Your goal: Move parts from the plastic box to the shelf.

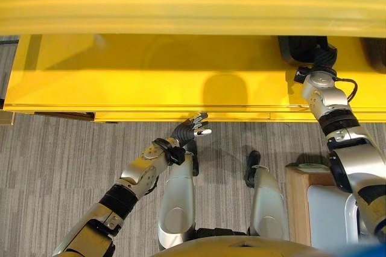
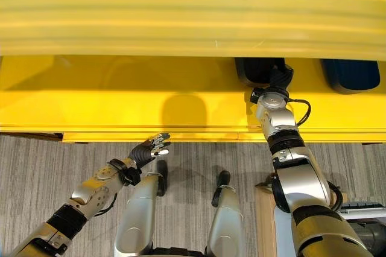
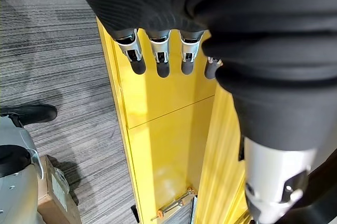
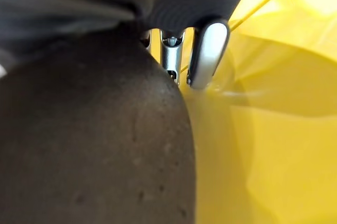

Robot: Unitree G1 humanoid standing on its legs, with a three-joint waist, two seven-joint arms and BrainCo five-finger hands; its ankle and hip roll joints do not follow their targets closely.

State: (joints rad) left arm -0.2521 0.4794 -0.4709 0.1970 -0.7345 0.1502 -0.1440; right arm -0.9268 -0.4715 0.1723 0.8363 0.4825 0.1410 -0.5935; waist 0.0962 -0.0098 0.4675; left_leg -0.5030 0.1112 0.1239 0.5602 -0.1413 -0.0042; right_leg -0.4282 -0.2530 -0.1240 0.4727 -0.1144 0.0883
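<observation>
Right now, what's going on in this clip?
The robot stands at a yellow shelf. Its right hand reaches into the shelf with a dark part in it, fingers round the part, under the upper board. Another dark part already lies on the shelf beside it. The left hand hangs free at the shelf's front edge over the carpet, fingers relaxed, holding nothing.

Bright overhead light; soft shadows fell on the yellow shelf [image 1: 151,82] with mild sheen. The upper shelf edge [image 1: 193,0] was blurred. Right wrist view looked soft and out of focus.
</observation>
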